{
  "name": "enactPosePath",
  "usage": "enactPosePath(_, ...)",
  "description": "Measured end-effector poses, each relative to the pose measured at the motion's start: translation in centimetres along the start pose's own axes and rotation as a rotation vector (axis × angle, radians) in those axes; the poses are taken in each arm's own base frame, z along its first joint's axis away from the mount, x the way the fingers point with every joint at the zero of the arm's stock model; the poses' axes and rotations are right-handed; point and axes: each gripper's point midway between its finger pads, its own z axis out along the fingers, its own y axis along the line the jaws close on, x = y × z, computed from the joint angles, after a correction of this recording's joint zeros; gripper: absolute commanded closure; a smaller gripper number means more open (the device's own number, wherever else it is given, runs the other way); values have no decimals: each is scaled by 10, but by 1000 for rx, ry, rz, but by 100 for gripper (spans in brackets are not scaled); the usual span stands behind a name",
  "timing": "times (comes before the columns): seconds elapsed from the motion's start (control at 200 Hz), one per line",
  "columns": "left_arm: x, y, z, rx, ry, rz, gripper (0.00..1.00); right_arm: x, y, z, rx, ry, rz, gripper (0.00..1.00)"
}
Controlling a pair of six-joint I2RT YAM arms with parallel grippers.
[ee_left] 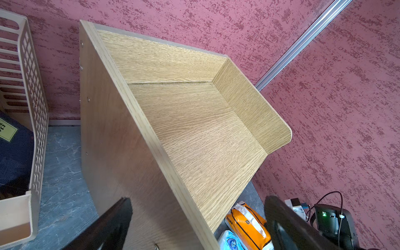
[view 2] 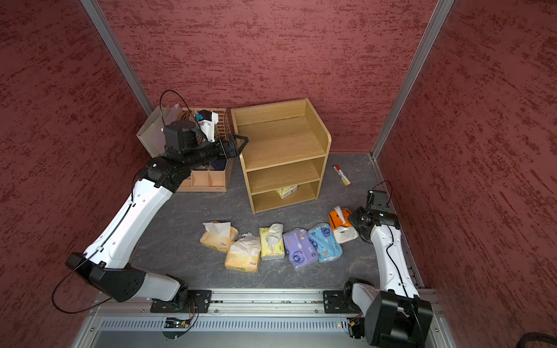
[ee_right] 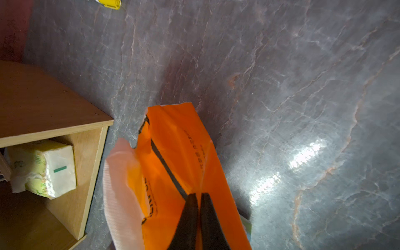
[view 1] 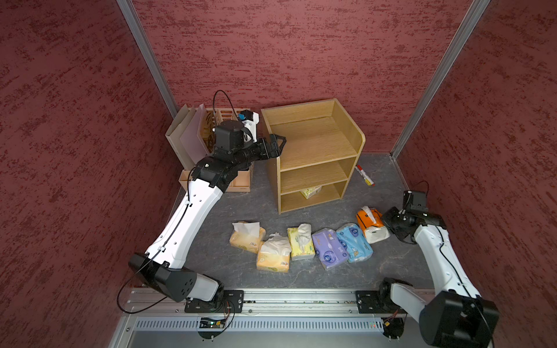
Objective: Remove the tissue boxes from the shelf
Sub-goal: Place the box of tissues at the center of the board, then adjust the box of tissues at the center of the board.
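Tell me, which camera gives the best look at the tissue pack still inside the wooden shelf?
The right wrist view: the pale yellow pack sits close up in the shelf's bottom compartment. Both top views show only a small part under the middle board. The left wrist view misses it.

No text is legible. Black lettering [ee_right: 195, 149] on the orange plastic tissue pack [ee_right: 173, 129], just beside the light oak wooden shelf [ee_right: 43, 101], is too blurred to read.
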Motion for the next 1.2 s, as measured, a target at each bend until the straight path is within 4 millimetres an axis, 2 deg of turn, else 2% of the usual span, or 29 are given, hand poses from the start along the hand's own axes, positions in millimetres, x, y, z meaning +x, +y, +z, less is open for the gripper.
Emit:
enactPosePath(0.175,0,0,0,1,1,0,0,14,-18,3,26,2,-6,58)
enactPosePath(0.26,1,-1,0,6,3,-1,0,17,-24,-5,35,-17,-14,47)
enactPosePath(0.496,3,-4,1,22,13,-1,0,11,-23,-27,59,-37,-19,41)
enactPosePath(0.666,3,-6,1,29,17,-6,0,-12,-1,-71,22,-114,-44,31)
enactPosePath(0.756,4,-6,2,33,17,-9,0,-15,3,-93,-2,-154,-50,30)
enactPosePath(0.852,9,-4,4,33,24,-19,0,1,-1,-105,-20,-144,-65,38)
enactPosePath(0.987,15,-2,8,30,36,-32,0,33,-9,-102,-42,-76,-97,53)
enactPosePath(1.092,14,-5,10,40,31,-32,0,53,-11,-98,-47,-15,-114,54)
enactPosePath(1.202,15,-7,14,48,32,-31,0,65,-3,-96,-65,32,-144,53)
